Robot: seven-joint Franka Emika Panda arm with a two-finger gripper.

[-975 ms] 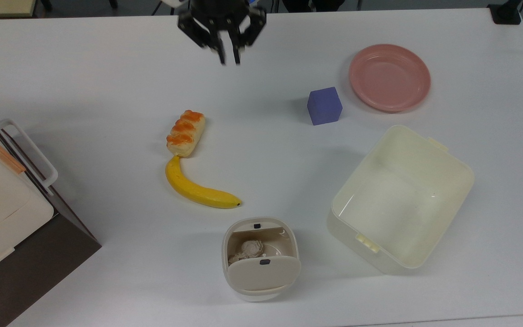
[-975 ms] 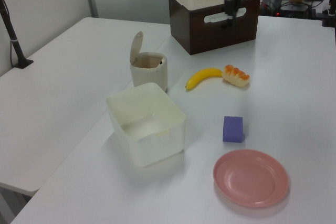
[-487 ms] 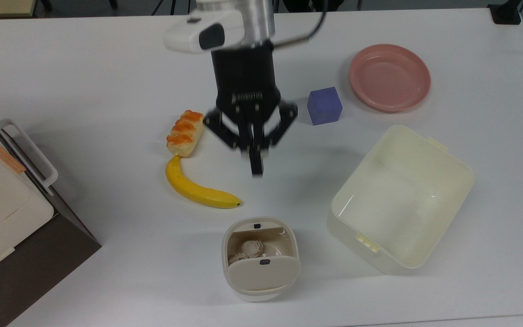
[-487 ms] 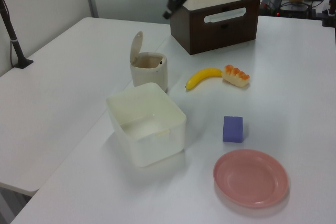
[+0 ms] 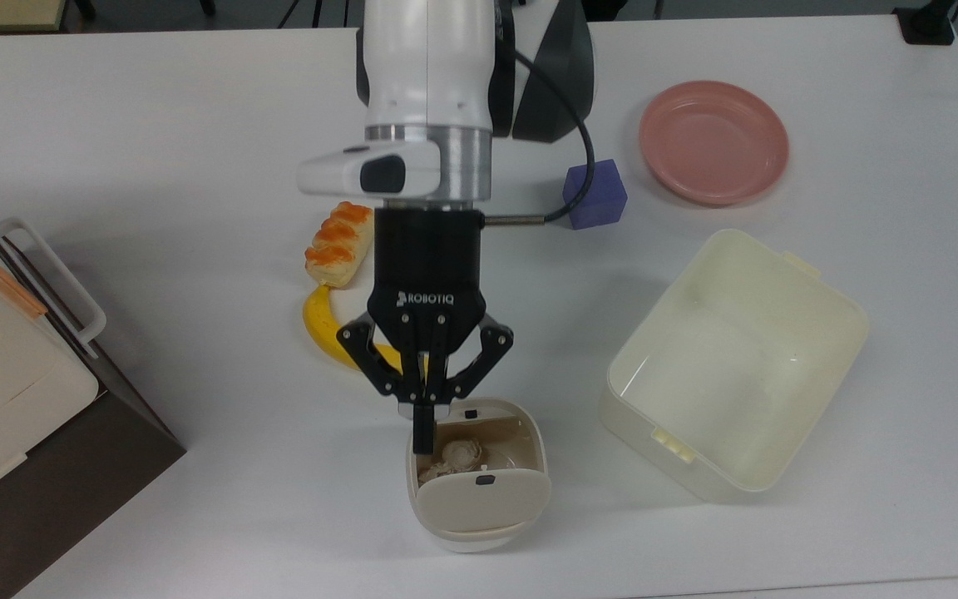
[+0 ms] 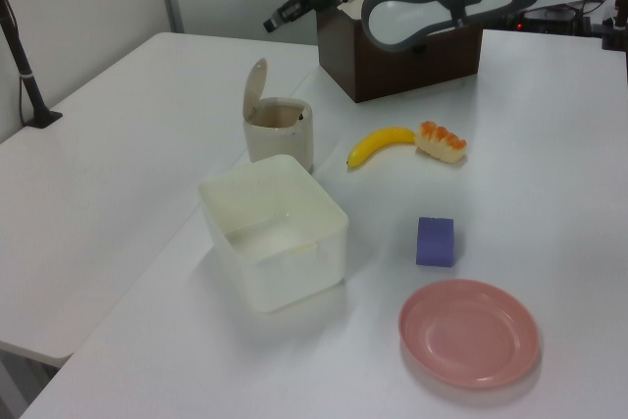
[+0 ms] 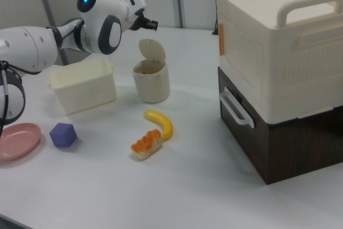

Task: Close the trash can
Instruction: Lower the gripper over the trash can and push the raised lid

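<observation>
In the top view, left to right, the gripper (image 5: 423, 433), marked ROBOTIQ, fingers pressed together holding nothing, hangs over the open trash can (image 5: 477, 474) near the table's front edge, whose lid (image 5: 483, 499) stands upright; an off-centre push might tip it.

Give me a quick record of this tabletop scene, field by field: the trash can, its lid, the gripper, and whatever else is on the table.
trash can: cream, crumpled paper inside
lid: open, standing upright
gripper: shut, raised above the bin, not touching it
banana: beside the bread
tub: pale yellow, empty
cube: purple, near the pink plate
</observation>
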